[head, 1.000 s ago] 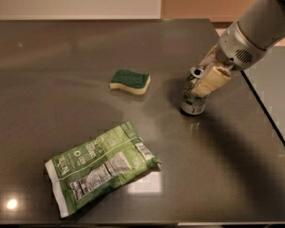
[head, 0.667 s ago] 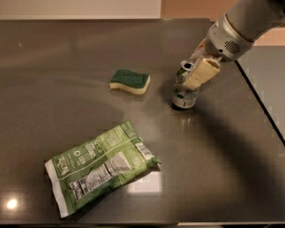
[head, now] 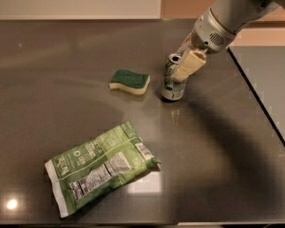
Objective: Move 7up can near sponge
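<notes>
The 7up can point(head: 171, 87) stands upright on the dark table, silver-grey with green markings, a short gap to the right of the sponge point(head: 128, 81). The sponge lies flat, dark green top over pale yellow foam. My gripper point(head: 183, 66) reaches down from the upper right and is shut on the can's upper part; one pale finger point(head: 188, 64) lies across the can's front. The far finger is hidden behind the can.
A flat green snack bag point(head: 99, 165) lies at the front left. The table's right edge point(head: 261, 103) runs diagonally beside a second dark surface. My arm point(head: 228, 18) spans the upper right corner.
My gripper has carried the can leftward across the table, from well right of the sponge to close beside it.
</notes>
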Robot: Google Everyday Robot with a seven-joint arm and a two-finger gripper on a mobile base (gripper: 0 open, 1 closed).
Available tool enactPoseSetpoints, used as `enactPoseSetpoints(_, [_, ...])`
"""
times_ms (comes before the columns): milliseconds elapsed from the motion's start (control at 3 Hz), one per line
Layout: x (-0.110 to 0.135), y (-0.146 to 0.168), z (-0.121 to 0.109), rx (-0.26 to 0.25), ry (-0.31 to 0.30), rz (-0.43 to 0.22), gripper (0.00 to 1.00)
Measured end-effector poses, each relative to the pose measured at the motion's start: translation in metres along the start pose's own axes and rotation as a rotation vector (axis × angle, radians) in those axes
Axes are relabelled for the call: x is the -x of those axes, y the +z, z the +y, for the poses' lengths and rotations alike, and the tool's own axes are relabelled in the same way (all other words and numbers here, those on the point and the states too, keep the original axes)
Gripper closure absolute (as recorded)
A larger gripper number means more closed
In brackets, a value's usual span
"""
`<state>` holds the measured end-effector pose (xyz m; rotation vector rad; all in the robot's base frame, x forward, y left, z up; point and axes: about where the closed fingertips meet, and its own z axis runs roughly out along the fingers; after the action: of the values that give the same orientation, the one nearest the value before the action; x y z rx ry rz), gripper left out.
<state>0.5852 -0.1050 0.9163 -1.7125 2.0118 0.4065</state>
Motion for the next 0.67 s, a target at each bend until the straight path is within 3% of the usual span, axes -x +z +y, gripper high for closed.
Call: enactPoseSetpoints(667, [0.0105,0.0121,-0.0112,0.018,-0.036,-0.009,0.59])
